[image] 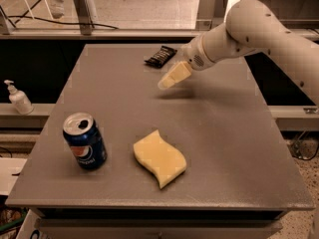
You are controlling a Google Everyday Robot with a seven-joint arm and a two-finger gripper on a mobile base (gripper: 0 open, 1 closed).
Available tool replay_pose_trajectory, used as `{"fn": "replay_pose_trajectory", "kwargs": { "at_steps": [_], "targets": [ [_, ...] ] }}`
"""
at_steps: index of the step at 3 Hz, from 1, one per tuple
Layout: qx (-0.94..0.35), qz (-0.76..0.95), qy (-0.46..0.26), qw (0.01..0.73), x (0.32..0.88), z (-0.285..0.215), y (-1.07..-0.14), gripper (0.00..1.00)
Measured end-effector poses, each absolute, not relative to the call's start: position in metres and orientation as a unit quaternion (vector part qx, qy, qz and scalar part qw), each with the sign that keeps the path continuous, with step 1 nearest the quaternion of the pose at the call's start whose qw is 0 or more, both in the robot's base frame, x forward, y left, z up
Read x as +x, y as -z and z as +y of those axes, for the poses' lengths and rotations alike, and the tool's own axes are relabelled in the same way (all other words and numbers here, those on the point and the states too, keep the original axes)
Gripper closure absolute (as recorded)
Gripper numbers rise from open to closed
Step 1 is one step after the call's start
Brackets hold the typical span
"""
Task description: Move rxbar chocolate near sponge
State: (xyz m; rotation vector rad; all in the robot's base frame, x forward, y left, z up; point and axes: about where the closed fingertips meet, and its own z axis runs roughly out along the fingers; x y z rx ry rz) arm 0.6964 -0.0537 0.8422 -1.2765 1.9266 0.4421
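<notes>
Three things sit on the grey counter: bar, sponge, can. The rxbar chocolate lies flat at upper middle of the frame, close to the counter's far edge. It has a black wrapper and is turned at an angle. My hand hangs just below and right of the bar, its tip pointing down-left toward the counter. It is near the bar but not touching it, with a soft shadow under it on the surface. I cannot tell whether my hand is apart or together; it reads as one pale tapered shape. My white arm comes in from the upper right. The sponge, pale yellow with wavy edges, lies flat at lower middle, well apart from the bar. The blue soda can stands upright at lower left, near the sponge but apart from it, with its top open. A white pump bottle stands at the left edge of the frame, off the counter on a ledge.
</notes>
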Motion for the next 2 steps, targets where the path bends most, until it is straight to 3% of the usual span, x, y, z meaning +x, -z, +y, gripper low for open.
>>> {"fn": "replay_pose_trajectory", "kwargs": {
  "at_steps": [2],
  "targets": [
    [-0.468, 0.755, -0.191, 0.417, 0.748, -0.036, -0.829, 0.0]
  ]
}}
